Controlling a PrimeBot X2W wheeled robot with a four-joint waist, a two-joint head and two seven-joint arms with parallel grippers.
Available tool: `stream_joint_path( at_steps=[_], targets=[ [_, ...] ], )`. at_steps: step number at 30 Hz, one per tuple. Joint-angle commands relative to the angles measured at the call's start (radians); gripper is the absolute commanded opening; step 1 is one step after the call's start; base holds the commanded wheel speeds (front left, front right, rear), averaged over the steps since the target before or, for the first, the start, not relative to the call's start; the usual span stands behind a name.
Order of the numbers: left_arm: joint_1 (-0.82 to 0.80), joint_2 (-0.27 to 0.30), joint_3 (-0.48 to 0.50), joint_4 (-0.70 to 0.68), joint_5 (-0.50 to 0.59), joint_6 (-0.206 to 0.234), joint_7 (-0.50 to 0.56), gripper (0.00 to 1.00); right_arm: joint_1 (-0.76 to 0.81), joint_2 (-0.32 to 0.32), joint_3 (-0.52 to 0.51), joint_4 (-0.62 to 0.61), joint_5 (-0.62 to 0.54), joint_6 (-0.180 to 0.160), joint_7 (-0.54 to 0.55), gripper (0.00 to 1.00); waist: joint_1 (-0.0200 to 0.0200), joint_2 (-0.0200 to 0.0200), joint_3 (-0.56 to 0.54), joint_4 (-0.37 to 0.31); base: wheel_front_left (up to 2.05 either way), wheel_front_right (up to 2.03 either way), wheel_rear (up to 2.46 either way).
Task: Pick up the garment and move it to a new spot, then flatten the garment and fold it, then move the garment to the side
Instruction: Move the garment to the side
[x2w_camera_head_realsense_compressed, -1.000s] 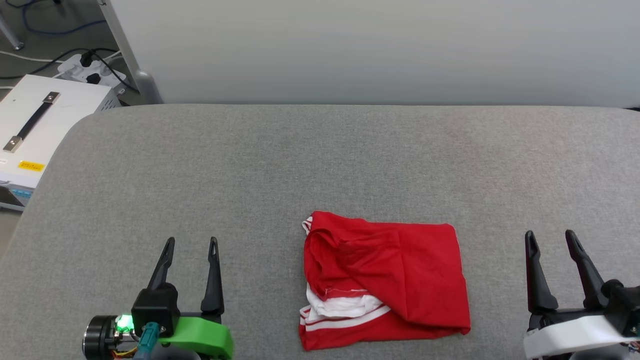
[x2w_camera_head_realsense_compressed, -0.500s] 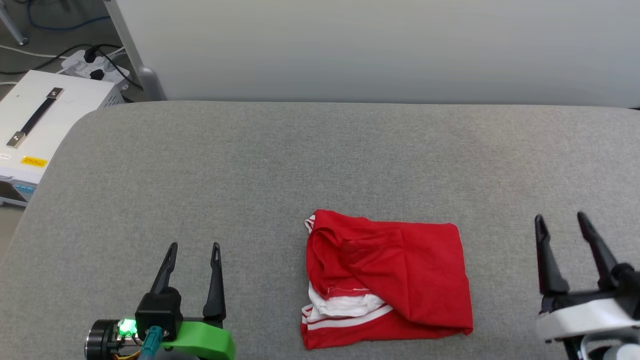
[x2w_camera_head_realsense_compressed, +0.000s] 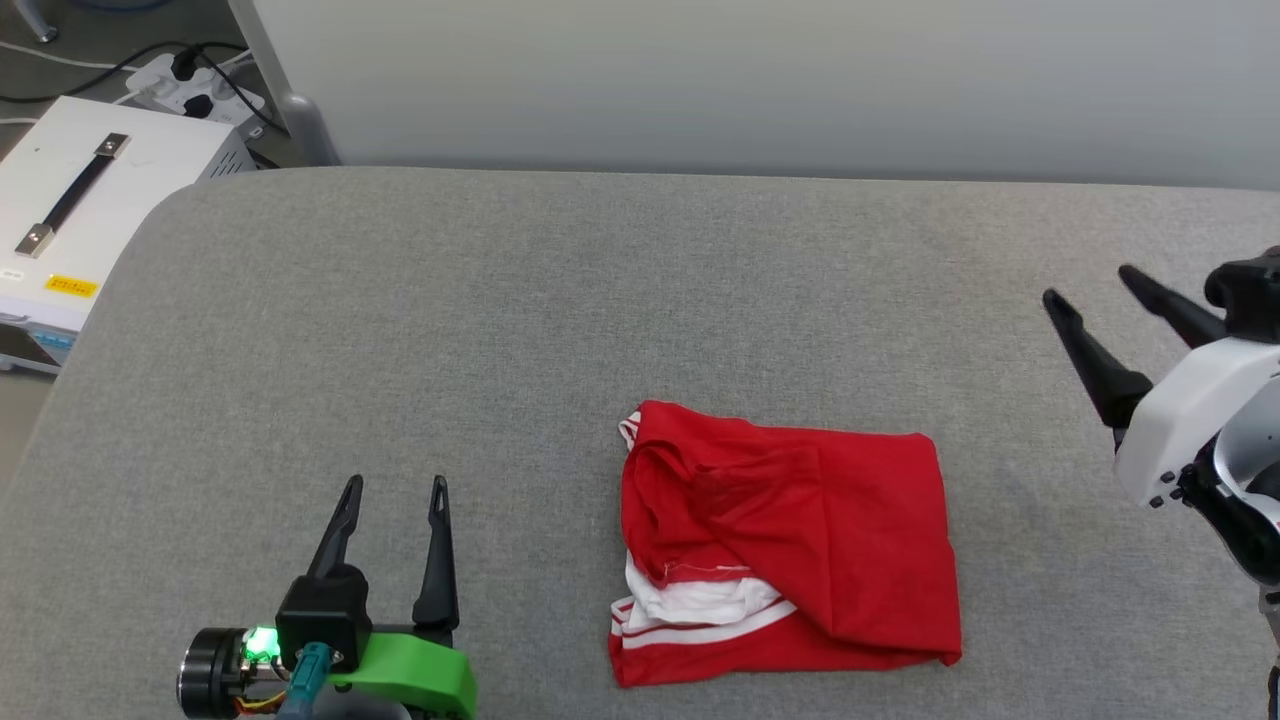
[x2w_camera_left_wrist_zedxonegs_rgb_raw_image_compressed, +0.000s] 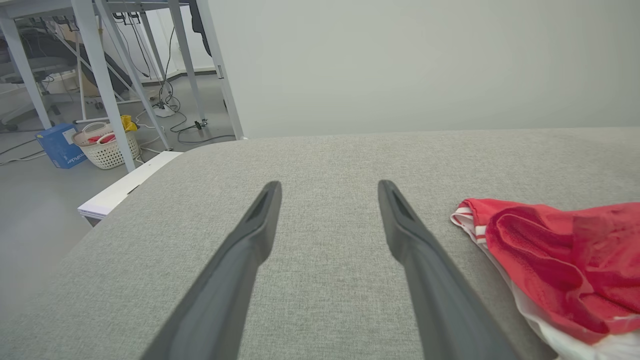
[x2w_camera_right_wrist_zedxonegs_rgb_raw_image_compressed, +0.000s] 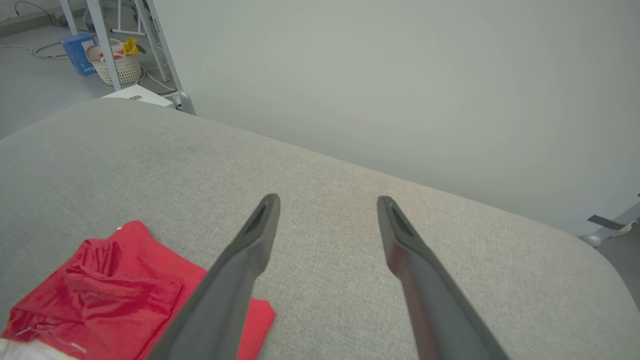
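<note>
The garment lies folded into a rough red rectangle near the front middle of the grey padded table, with white sleeve fabric and striped trim showing at its lower left. Its lettering is hidden. It also appears at the right edge of the left wrist view as the garment and at the lower left of the right wrist view as the garment. My left gripper is open, low at the front left, apart from the cloth. My right gripper is open, raised at the far right, fingers tilted leftward.
A white box with a black handle and a power strip with cables sit off the table's left side. A pale wall runs behind the table. A laundry basket and table legs stand on the floor beyond.
My right gripper has risen and swung up the right side, fingers now tilted left. The head camera shifted slightly. The garment and left gripper stay where they were on the table.
</note>
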Motion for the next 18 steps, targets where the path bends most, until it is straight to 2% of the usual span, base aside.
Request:
stream_joint_path(
  at_steps=[1, 6, 11, 18],
  targets=[
    [-0.021, -0.002, -0.001, 0.001, -0.007, -0.003, -0.006, 1.00, -0.019, -0.020, 0.022, 0.010, 0.048, -0.001, 0.065, 1.00, 0.0000, 0.0000, 0.009, 0.005, 0.00, 0.00, 0.00],
    [-0.040, -0.005, -0.002, 0.002, -0.009, -0.002, -0.006, 1.00, -0.005, -0.054, 0.094, 0.064, 0.244, -0.001, 0.320, 1.00, 0.0000, 0.0000, 0.034, 0.017, 0.00, 0.00, 0.00],
    [-0.080, -0.012, -0.018, 0.005, -0.013, -0.005, -0.006, 1.00, 0.046, -0.045, 0.161, 0.138, 0.396, -0.001, 0.452, 1.00, 0.0000, 0.0000, 0.077, 0.046, 0.00, 0.00, 0.00],
    [-0.109, -0.017, -0.024, 0.000, -0.016, 0.000, -0.006, 1.00, 0.038, 0.002, 0.220, 0.201, 0.456, -0.001, 0.404, 1.00, 0.0000, 0.0000, 0.119, 0.071, 0.00, 0.00, 0.00]
  ],
)
